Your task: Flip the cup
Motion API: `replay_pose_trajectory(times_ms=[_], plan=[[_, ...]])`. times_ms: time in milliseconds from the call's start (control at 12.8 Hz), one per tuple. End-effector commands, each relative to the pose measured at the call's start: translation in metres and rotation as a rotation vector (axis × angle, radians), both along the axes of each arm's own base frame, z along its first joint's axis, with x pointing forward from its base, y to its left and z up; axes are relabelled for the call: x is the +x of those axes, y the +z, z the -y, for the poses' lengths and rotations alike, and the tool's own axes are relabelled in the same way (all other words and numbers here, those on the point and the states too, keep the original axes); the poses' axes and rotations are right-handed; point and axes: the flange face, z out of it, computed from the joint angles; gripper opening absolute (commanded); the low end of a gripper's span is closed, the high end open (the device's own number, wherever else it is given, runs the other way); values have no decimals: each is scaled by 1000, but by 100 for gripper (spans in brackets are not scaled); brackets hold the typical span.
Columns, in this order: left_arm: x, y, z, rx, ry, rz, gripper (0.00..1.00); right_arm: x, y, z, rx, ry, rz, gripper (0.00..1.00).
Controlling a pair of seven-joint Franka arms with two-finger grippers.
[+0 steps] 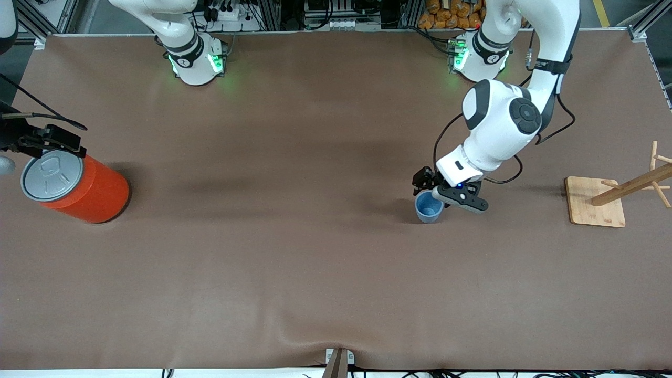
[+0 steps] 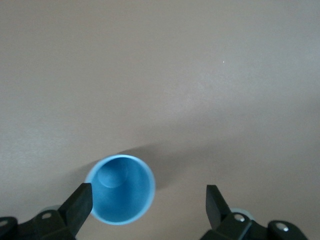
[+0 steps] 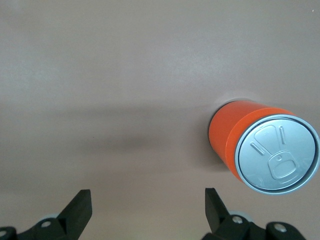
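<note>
We start low in the front view, where the brown table (image 1: 315,273) lies bare. Moving up to the right of centre, the cup (image 1: 429,207) stands upright on the cloth, mouth upward, its blue interior showing. The left gripper (image 1: 443,191) hangs directly over it at its upper right edge.

In the left wrist view the cup (image 2: 120,189) sits at lower left of the frame and the left gripper (image 2: 147,202) has its fingers (image 2: 80,202) spread wide. One finger lies just beside the cup's rim; whether it touches, we cannot tell. The other finger stands well apart from the cup. Nothing is held.

We judge the step in hand to be the grasp or release around the upright cup. If a grasp is intended, the gripper should shift so the cup sits midway between the fingers before closing, since the cup is light and an off-centre squeeze could tip or slide it.

Level with the cup at the right edge of the front view, a wooden rack (image 1: 617,194) rests on its board. At the left edge stands the orange can (image 1: 79,186), with the right gripper (image 1: 39,144) just above it. The right wrist view shows that gripper (image 3: 147,202) with fingers apart, holding nothing, and the can (image 3: 262,150) at centre right; this arm waits.
</note>
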Motion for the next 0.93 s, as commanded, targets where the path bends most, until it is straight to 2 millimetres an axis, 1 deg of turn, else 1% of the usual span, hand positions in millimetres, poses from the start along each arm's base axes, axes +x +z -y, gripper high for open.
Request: replay_pose_trajectory(times_ms=[0, 78, 233, 311, 389, 467, 623, 778, 856], plan=[[14, 46, -21, 21, -2, -40, 100, 8, -2, 0, -18, 1, 0, 100], [16, 62, -28, 39, 17, -64, 100, 10, 4, 3, -17, -7, 13, 100], [17, 109, -33, 99, 77, -76, 100, 10, 4, 7, -16, -15, 19, 100], [13, 132, -35, 145, 95, -99, 100, 11, 2, 6, -14, -13, 17, 100], [11, 159, -40, 210, 105, -102, 100, 11, 1, 5, -16, -10, 13, 100], [11, 185, -53, 258, 118, -103, 100, 11, 1, 5, -14, -11, 14, 100], [7, 236, -85, 270, 154, -121, 100, 11, 1, 3, -14, -8, 15, 100], [-1, 283, -107, 284, 172, -172, 100, 11, -1, 1, -14, -4, 9, 100], [-1, 297, -122, 280, 192, -162, 100, 11, -1, 1, -14, -5, 9, 100]])
